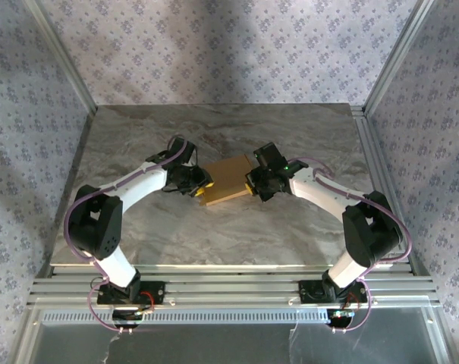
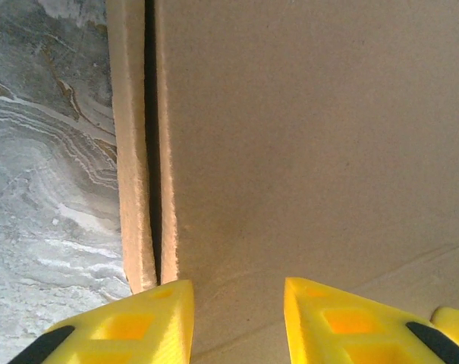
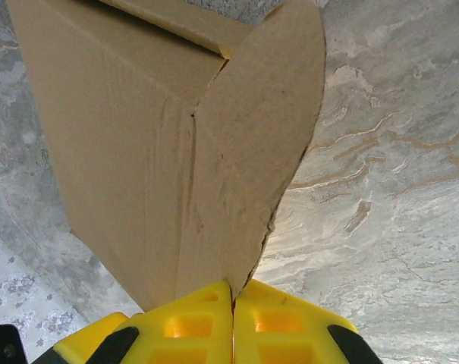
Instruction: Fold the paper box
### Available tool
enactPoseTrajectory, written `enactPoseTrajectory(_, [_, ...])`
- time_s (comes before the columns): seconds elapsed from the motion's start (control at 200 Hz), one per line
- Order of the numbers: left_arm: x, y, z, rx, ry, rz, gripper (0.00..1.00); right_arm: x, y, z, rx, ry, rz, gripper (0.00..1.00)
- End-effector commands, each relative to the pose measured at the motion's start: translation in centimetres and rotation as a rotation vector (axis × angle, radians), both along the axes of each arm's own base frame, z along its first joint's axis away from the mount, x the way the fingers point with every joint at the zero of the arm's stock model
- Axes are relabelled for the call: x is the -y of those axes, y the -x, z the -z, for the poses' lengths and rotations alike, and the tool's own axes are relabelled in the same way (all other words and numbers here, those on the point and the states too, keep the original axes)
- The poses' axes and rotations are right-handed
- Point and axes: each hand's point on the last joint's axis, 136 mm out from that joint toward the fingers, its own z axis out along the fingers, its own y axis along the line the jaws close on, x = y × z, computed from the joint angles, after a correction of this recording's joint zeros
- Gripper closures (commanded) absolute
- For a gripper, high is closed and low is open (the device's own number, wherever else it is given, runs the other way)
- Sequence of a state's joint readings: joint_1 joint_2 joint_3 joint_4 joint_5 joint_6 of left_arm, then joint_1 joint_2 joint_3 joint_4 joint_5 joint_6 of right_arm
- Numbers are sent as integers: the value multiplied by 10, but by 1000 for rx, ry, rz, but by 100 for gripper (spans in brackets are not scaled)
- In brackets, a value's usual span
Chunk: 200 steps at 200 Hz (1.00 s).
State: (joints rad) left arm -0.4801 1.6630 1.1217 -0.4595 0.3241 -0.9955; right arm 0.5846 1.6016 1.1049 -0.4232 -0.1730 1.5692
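paper box (image 1: 226, 180) seems partly folded, its walls up but a rounded flap (image 3: 267, 114) untucked. right gripper (image 3: 233, 296) jaws pinch that flap; left gripper (image 2: 238, 303) jaws stand apart.

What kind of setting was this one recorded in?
Likely a lab robot cell, not a home: a marble-patterned table fenced by aluminium frame posts, patterned backdrop walls on three sides, and slotted mounting rails at the near edge.

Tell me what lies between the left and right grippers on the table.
The paper box spans the stretch between the left gripper and the right gripper in the top external view; the right wrist view shows that gripper shut on a flap.
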Motion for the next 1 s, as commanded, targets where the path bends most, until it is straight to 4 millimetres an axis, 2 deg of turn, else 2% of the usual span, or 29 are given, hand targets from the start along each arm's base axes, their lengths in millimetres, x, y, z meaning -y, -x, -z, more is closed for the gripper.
enactPoseTrajectory(0.0, [-4, -2, 2, 12, -18, -14, 69, 2, 2, 2, -24, 27, -11, 92])
enactPoseTrajectory(0.085, [-10, -3, -4, 33, -42, -18, 70, 4, 5, 3, -38, 33, -13, 87])
enactPoseTrajectory(0.155, [-17, -1, -13, 56, -75, -17, 69, 5, 9, 5, -51, 38, -20, 74])
enactPoseTrajectory(0.255, [-27, 7, -30, 90, -144, 40, 61, 14, 13, -1, -51, 84, -45, 53])
enactPoseTrajectory(0.345, [-35, 20, -40, 105, -244, 145, 58, 31, 20, -9, -41, 164, -109, 44])
enactPoseTrajectory(0.35, [-36, 21, -40, 104, -251, 150, 57, 30, 17, -14, -28, 161, -114, 43])
enactPoseTrajectory(0.38, [-37, 27, -42, 98, -273, 183, 56, 33, 14, -24, 3, 181, -144, 43])
enactPoseTrajectory(0.51, [-34, 46, -47, 79, -299, 272, 54, 56, 11, -45, 87, 278, -309, 44])
enactPoseTrajectory(0.56, [-32, 49, -52, 86, -299, 284, 53, 62, -3, -59, 181, 315, -396, 44])
enactPoseTrajectory(0.595, [-30, 50, -55, 86, -290, 283, 53, 58, -12, -68, 250, 310, -469, 44])
enactPoseTrajectory(0.66, [-25, 51, -55, 74, -261, 268, 52, 60, -23, -74, 295, 345, -579, 42])
enactPoseTrajectory(0.705, [-20, 51, -51, 60, -231, 255, 52, 56, -29, -70, 299, 334, -653, 42])
enactPoseTrajectory(0.825, [-9, 50, -40, 28, -182, 228, 51, 42, -37, -45, 264, 323, -845, 44])
enactPoseTrajectory(0.895, [-6, 49, -33, 8, -187, 234, 51, 41, -38, -32, 230, 370, -909, 47])
enactPoseTrajectory(0.994, [-3, 51, -24, -5, -223, 276, 51, 40, -42, -25, 226, 432, -961, 47])
